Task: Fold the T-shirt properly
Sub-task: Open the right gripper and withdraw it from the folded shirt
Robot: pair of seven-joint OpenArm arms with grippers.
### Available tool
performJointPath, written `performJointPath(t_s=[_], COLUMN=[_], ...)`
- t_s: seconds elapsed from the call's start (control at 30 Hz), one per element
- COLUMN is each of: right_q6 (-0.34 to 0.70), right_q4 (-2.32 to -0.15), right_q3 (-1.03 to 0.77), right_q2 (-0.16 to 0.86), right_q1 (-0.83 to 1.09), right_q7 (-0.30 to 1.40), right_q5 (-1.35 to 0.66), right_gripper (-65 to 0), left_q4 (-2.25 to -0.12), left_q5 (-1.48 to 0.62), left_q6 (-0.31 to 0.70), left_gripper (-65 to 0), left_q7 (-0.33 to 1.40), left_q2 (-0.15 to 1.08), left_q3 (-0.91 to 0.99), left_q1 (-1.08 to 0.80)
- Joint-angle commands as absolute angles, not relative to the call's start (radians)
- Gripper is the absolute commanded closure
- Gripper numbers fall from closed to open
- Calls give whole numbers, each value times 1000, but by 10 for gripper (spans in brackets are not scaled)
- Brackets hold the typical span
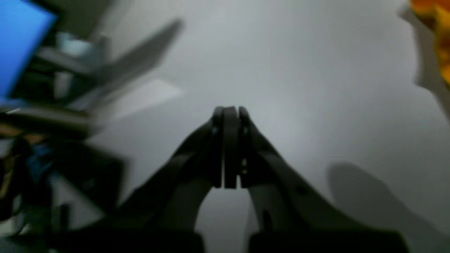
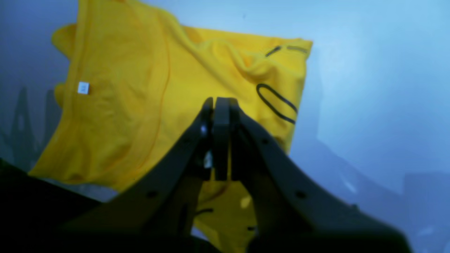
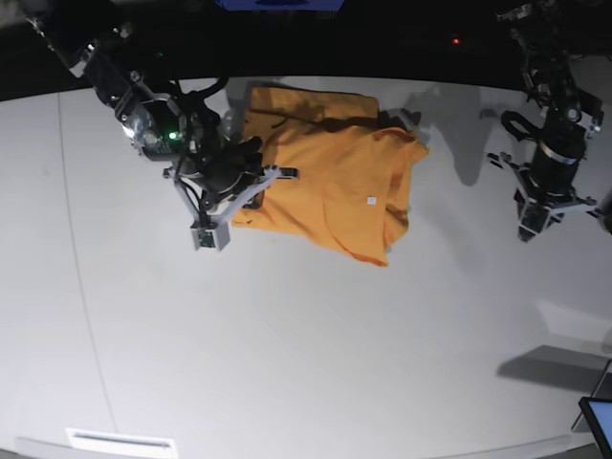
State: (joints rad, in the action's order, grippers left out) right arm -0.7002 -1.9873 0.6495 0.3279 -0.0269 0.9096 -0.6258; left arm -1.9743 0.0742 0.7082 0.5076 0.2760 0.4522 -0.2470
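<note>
Your right pincer (image 2: 220,105) is clenched on nothing, poised over the near edge of the T-shirt (image 2: 140,102), which lies just beyond its tips as a rumpled, partly doubled-over heap on the tabletop (image 3: 287,363), white tag (image 2: 83,88) showing. I judge the fold only part done, with smoothing and squaring left. Your left pincer (image 1: 230,112), likewise clenched and empty, hangs well apart, the shirt off to its far right; nothing blocks either arm.

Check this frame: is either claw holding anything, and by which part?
Nothing is held. The left claw is shut over bare table; the right claw is shut, above the T-shirt.
</note>
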Motion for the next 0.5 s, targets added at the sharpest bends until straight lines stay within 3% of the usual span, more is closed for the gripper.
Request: performJointPath(t_s=[0.0, 0.23, 0.47], right_q6=[-698, -698, -698], right_q4=[-2008, -2009, -2011], right_q3=[622, 435, 286], right_q2=[349, 433, 437], right_q1=[-31, 124, 280], right_q7=[895, 918, 944], right_q5=[-619, -622, -621], right_gripper=[0, 0, 0], left_q4=[-1998, -1998, -2002], left_q5=[71, 81, 45], left_q6=[698, 698, 698], left_gripper=[0, 0, 0], left_q7=[490, 490, 486], left_q2=[291, 354, 461], left_q3=[478, 641, 742], left_q1=[-242, -352, -524])
